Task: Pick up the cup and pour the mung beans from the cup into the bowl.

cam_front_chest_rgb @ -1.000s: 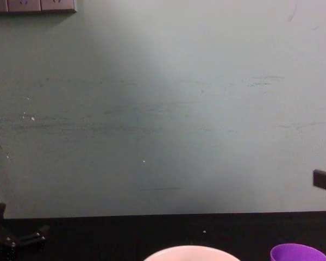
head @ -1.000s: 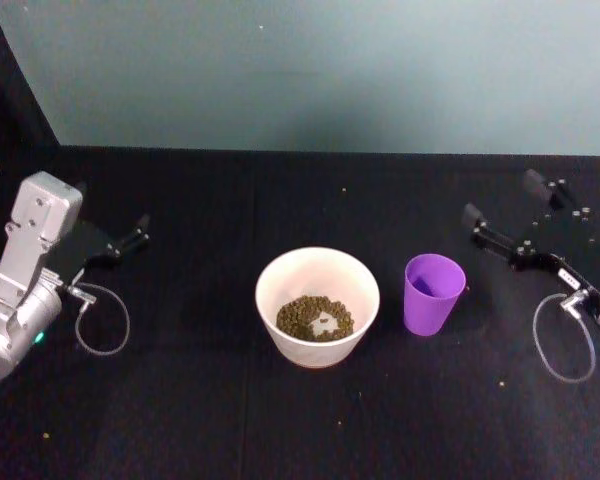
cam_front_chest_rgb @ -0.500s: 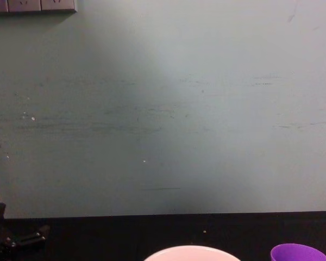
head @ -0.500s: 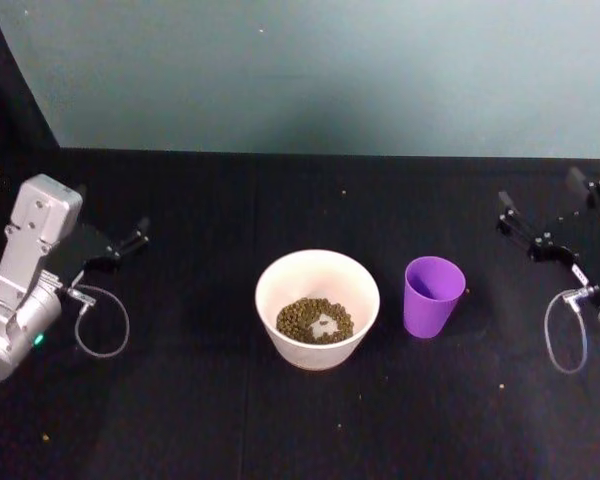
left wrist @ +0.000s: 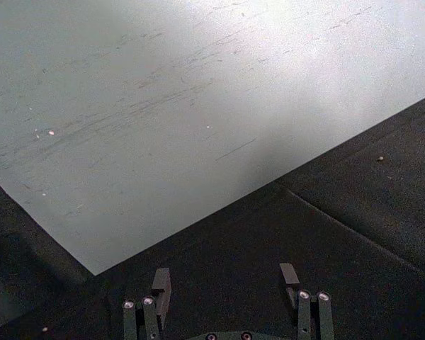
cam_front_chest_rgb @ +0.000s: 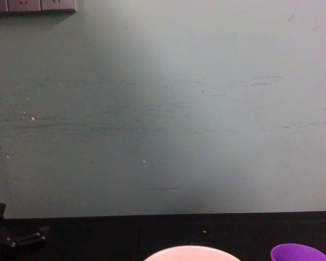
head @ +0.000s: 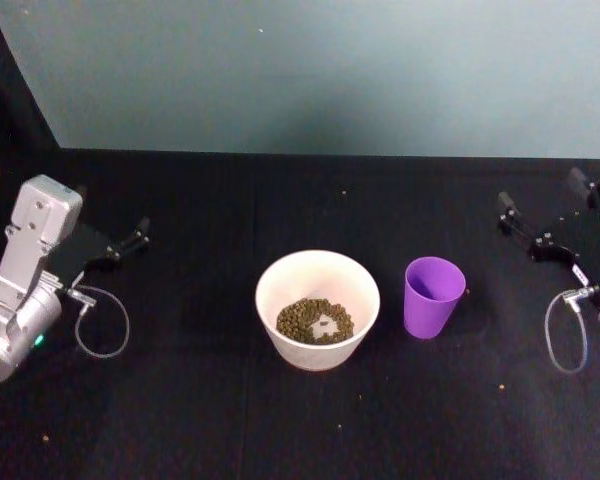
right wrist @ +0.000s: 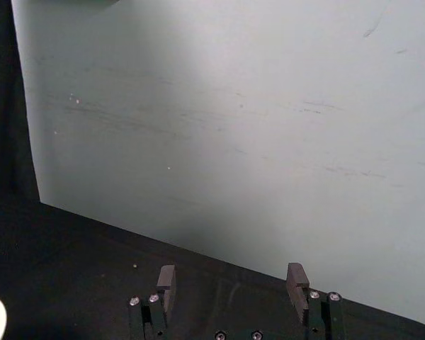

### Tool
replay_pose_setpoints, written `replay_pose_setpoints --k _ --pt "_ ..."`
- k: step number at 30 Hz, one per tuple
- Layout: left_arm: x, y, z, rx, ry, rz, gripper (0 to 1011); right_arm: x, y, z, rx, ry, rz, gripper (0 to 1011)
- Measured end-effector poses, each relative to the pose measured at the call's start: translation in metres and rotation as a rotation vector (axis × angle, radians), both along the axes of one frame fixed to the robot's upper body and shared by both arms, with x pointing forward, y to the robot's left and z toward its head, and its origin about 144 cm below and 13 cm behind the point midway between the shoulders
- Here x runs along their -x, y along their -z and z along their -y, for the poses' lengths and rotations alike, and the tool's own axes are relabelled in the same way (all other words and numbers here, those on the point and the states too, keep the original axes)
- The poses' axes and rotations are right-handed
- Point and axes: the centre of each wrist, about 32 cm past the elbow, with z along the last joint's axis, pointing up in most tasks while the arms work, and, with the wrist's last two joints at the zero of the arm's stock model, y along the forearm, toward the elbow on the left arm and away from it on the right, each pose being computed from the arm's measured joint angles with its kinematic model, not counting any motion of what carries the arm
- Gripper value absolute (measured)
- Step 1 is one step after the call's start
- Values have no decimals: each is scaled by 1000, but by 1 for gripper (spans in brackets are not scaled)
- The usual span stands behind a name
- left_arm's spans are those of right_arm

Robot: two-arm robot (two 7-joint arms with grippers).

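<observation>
cup upright beside the bowl, both arms out at the sides

the black worktop [head: 180,420] runs back to a pale green wall [head: 310,70], with a few stray grains scattered over it.

the left arm [head: 25,280] sits at the left edge of the worktop, well apart from the task's things. its left end effector [head: 130,243] points inward toward the middle, and in the left wrist view the fingers [left wrist: 161,282] stand spread with nothing between them.

the right arm is out at the right edge, and the right end effector [head: 545,215] hangs well to the right of the cup. its fingers [right wrist: 166,278] are spread wide in the right wrist view, again with nothing between them.

the bowl [head: 318,270] stands near the middle of the worktop, pale rim up; the chest view catches just the top of its rim [cam_front_chest_rgb: 191,251] at the bottom edge.

the cup [head: 433,295] stands upright just to the right of the bowl, close to it but with a gap between them. neither end effector touches it.

the mung beans [head: 313,320] lie in a low heap in the bottom of the bowl, with a small pale patch of bowl floor showing among them.
</observation>
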Motion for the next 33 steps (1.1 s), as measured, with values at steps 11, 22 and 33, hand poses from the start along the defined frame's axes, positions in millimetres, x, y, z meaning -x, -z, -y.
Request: replay_pose_setpoints --k 11,22,33 --pt "0 0 0 0 0 0 1000 0 0 0 -1 -2 -1 1003" --pt "0 0 0 0 0 0 1000 0 -1 0 -1 -2 -1 1002" --pt "0 0 0 0 0 0 1000 0 -1 0 -1 -2 -1 1003"
